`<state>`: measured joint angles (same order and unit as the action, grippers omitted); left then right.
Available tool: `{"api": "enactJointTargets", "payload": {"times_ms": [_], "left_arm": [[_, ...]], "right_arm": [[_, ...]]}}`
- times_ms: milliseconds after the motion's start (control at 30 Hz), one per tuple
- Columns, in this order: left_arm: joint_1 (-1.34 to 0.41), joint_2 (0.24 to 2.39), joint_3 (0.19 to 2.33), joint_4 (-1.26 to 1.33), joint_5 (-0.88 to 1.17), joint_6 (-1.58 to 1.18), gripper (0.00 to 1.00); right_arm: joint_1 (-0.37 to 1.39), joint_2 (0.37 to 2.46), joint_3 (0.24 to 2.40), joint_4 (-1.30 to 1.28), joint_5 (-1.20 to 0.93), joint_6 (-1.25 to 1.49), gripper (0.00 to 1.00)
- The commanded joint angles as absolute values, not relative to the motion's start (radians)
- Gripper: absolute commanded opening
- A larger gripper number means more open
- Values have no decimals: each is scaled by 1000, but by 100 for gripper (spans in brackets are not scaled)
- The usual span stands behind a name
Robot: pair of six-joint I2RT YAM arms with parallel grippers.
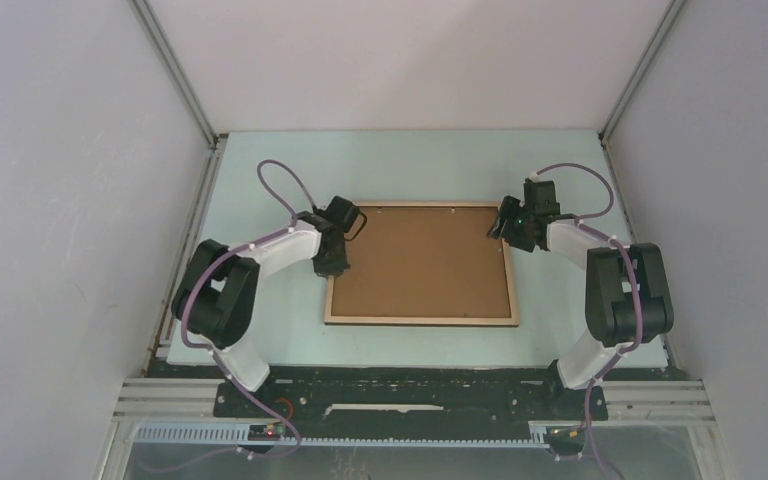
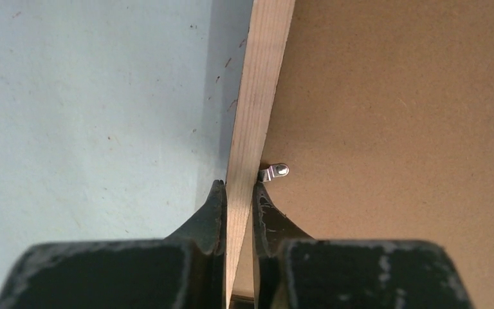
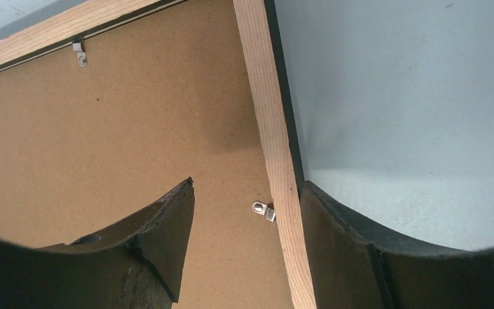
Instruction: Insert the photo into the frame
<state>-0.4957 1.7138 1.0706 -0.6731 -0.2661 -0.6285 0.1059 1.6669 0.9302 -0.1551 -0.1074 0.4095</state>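
Note:
The frame (image 1: 420,320) lies flat in the middle of the table with its tan wood back face up. A brown backing board (image 1: 420,260) fills it. The photo is hidden. My left gripper (image 1: 332,266) is shut on the frame's left rail (image 2: 257,96), one finger on each side (image 2: 238,187). My right gripper (image 1: 505,226) is open and straddles the right rail (image 3: 270,129) near the far corner. In the right wrist view (image 3: 249,185) its outer finger is against the rail's black outer edge and its inner finger stands apart over the board (image 3: 135,129).
Small metal tabs sit at the rails over the board: one by my left fingertips (image 2: 275,171), one by the right rail (image 3: 264,210), two on the far rail (image 3: 80,53). The pale blue table (image 1: 260,330) is walled by white panels.

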Motion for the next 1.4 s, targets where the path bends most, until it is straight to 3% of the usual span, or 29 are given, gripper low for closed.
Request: {"api": "enactJointTargets", "payload": {"times_ms": [0, 67, 133, 267, 467, 600, 733, 1033, 1367], "left_arm": [[-482, 1615, 990, -491, -241, -546, 9], [-481, 1551, 974, -481, -247, -525, 32], [-478, 1494, 968, -484, -241, -502, 49], [-462, 1390, 972, -515, -241, -478, 71], [-456, 1176, 903, -443, -197, -523, 91], [-456, 1009, 796, -343, -170, -591, 94], [-456, 826, 702, -305, -222, -640, 94], [-456, 373, 562, -292, -332, -618, 94], [-456, 238, 568, -368, -347, -559, 95]], "right_arm": [[107, 1671, 959, -130, -136, 397, 68], [111, 1667, 959, -132, -134, 392, 69], [113, 1663, 959, -136, -133, 387, 71], [114, 1647, 959, -151, -112, 379, 76], [133, 1534, 991, -289, 93, 333, 80], [251, 1439, 1009, -367, 169, 236, 81], [477, 1430, 1010, -430, 58, 79, 80], [973, 1674, 1232, -690, 82, -89, 70], [1132, 1922, 1407, -809, 133, -127, 50]]}}
